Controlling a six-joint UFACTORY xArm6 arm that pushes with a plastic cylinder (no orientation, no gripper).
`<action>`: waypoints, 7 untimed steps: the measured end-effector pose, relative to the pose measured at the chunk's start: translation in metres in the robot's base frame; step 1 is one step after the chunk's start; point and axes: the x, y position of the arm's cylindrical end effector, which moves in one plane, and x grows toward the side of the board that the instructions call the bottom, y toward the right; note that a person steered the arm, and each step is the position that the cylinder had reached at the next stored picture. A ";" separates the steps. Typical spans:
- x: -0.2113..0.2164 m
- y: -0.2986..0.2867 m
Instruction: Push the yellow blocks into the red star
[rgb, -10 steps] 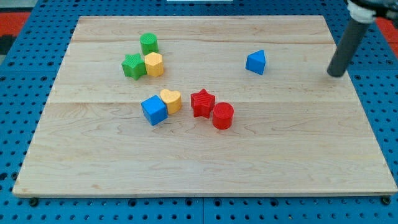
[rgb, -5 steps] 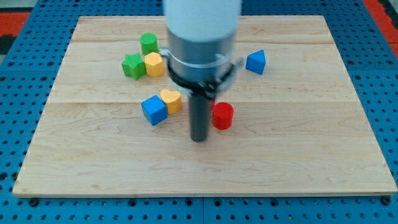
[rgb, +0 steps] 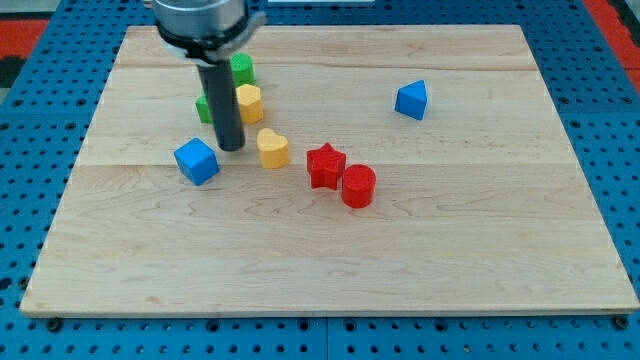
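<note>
- The tabletop (rgb: 450, 250) is a pale wooden board of long planks, lying on a blue pegboard (rgb: 30, 200) that frames it on every side.
- My rod (rgb: 224, 105) comes down from the view's top left; my tip (rgb: 231, 148) rests on the wood between the blue cube (rgb: 196, 161) to its left and the yellow heart (rgb: 272, 148) to its right, near both but touching neither as far as I can see.
- My tool is a plain rod with nothing to open or close, and it grips nothing.
- The yellow heart is a small glossy block, lying flat, just left of the red star (rgb: 325, 165) with a clear gap between them.
- The yellow hexagon (rgb: 249, 103) sits above the heart, right beside my rod.
- The red star has the red cylinder (rgb: 358, 186) touching its lower right.
- A green block (rgb: 241, 69) shows above the yellow hexagon; another green block (rgb: 204, 107) is mostly hidden behind my rod, shape unclear.
- The blue wedge-shaped block (rgb: 411, 100) stands alone, well apart on the right.
</note>
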 end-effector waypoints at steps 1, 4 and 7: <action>0.001 0.077; -0.078 0.128; -0.051 0.034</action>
